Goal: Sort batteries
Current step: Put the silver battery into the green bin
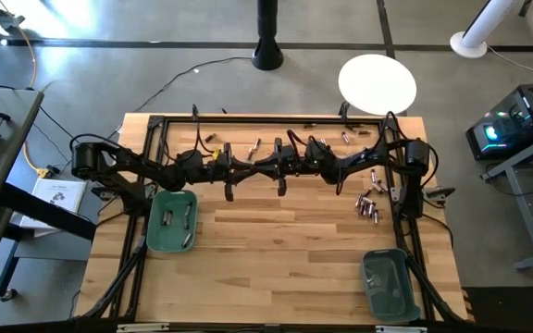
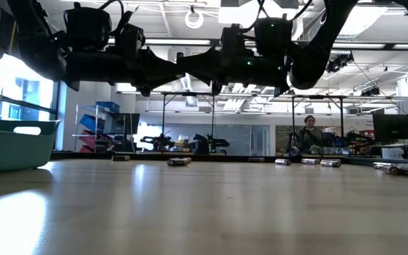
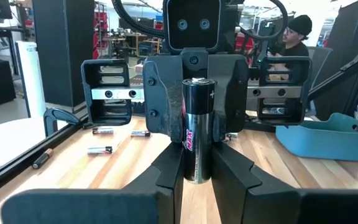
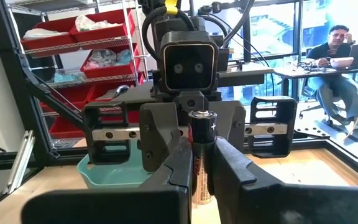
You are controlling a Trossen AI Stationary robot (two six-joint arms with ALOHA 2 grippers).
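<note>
One battery, silvery with a dark top and red print, stands upright in mid-air between my two grippers, which meet nose to nose over the middle of the table. My left gripper comes from the table's left and my right gripper from the right, and both are shut on the battery. More batteries lie loose on the wood at the right and along the far edge. Some lie in the left teal bin. My left gripper pinches the battery's lower sides between its two fingers, which run level from the table's left. The battery stands upright across them, clear of the table. My right gripper pinches the same battery by its sides between its two fingers, level from the table's right. The battery's dark top end rises above the fingers.
A second teal bin sits at the near right corner. Black frame rails edge the table. Loose batteries lie below the grippers toward the far side. A person sits at a desk beyond the table.
</note>
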